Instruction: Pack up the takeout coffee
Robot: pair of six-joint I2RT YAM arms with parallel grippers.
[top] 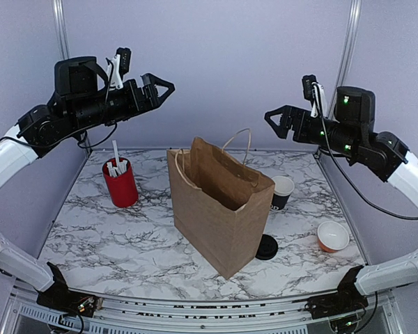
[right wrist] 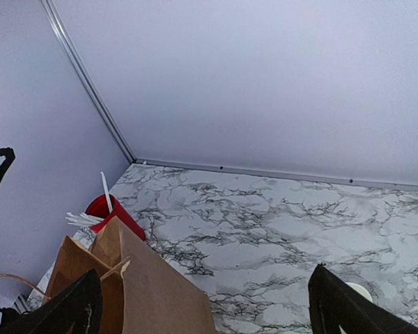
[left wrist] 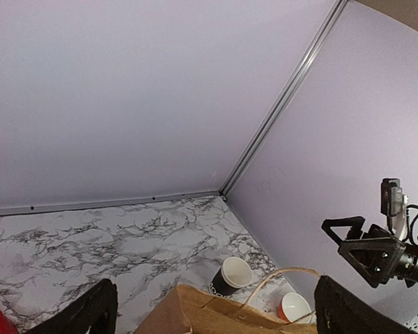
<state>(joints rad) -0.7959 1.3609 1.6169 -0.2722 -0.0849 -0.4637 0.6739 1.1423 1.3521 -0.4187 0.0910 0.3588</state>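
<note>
Top external: shows a marble worktop [top: 90, 229] inside pale purple walls [top: 230, 62]. Puts the takeout coffee [top: 281, 193] upright just right of the paper bag [top: 219, 209], partly hidden by it; from left wrist, seen clearer. Has left hand [top: 164, 87] and right hand [top: 274, 120] up high, spread wide, holding nothing.
</note>
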